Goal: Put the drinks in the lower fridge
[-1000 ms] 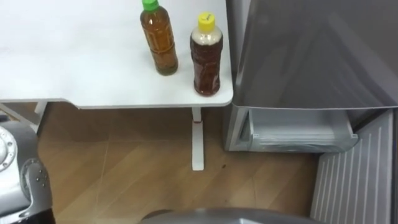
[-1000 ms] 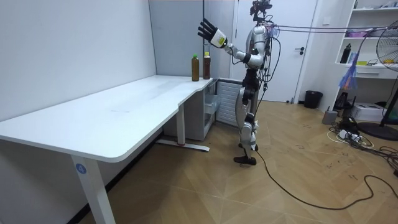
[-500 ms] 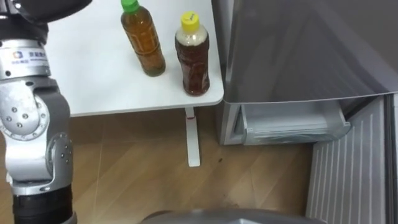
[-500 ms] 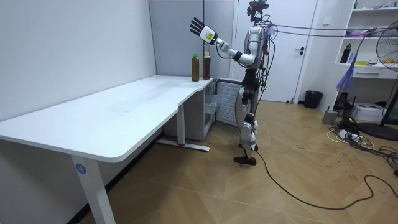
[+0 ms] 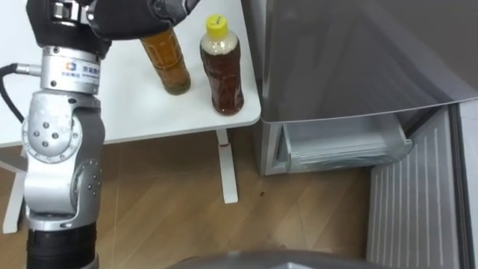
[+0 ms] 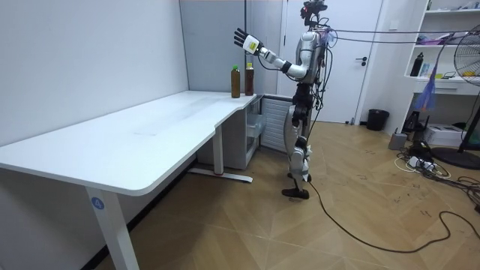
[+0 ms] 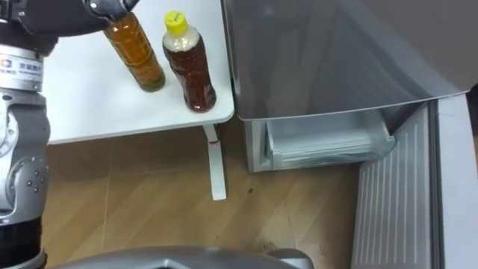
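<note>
Two drinks stand upright near the white table's [image 5: 134, 112] right corner: an amber bottle [image 5: 168, 63] whose cap is hidden and a darker bottle with a yellow cap [image 5: 222, 71]. My left hand [image 5: 127, 15] hangs above the amber bottle and hides its top. In the room view the left hand [image 6: 241, 37] is raised above both bottles [image 6: 235, 81] with its fingers spread. The grey fridge [image 5: 358, 60] stands right of the table, and its lower compartment [image 5: 336, 146] is open with a clear drawer showing.
The lower fridge door [image 5: 418, 202] is swung open at the right, its ribbed inner side facing me. A white table leg [image 5: 228, 168] stands on the wooden floor beside the fridge. I stand at the table's end, facing the fridge.
My left arm has moved level into the eye view from the left, and the hand now sits over the amber bottle's top. The whole picture shifted a little; the bottles have not moved.
</note>
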You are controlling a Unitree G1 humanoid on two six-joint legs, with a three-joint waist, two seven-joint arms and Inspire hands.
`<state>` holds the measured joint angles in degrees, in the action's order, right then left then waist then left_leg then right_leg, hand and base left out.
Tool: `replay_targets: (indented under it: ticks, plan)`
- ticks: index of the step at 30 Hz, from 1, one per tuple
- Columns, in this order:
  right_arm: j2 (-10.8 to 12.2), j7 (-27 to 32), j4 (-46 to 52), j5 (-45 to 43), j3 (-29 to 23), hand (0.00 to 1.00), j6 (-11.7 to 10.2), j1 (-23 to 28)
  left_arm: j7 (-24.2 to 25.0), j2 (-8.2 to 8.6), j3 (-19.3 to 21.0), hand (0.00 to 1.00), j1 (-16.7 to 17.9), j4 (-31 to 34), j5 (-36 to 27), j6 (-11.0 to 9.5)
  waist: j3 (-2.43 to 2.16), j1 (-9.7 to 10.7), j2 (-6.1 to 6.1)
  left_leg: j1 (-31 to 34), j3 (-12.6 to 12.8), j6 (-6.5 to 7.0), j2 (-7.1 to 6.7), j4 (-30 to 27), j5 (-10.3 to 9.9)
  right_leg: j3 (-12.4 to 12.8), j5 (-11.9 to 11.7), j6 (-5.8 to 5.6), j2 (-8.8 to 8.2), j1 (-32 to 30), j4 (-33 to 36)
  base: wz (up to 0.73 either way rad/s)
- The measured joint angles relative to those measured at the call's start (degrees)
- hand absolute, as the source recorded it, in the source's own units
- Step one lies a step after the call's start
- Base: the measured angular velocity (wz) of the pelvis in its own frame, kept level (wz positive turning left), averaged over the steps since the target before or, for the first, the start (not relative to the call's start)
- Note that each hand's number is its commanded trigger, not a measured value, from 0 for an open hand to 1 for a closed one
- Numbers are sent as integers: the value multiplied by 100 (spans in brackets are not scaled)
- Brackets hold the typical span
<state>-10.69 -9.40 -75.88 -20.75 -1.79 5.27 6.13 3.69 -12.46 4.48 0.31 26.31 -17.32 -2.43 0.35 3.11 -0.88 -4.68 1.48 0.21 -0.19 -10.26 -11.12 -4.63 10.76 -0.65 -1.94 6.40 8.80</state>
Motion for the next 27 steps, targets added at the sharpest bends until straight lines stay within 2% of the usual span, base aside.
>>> replay_targets:
  ticks: [12,19,27]
  plan:
    - [6,57,-103,48,144,0,63,-152,149,73,-142,0,35,-3,-7,126,24,-17,48,-58,-1,0,0,-16,0,-3,7,6,0,63,-13,0]
    - [13,44,-100,4,191,0,63,-162,386,166,-317,0,193,-62,6,185,21,-17,49,-67,-11,0,-1,-47,0,-19,9,8,0,93,-7,0]
    - [28,54,-105,32,279,0,99,-163,592,175,-489,0,310,-90,0,256,13,-27,38,-76,-15,0,0,-58,0,-19,9,8,0,102,-2,0]
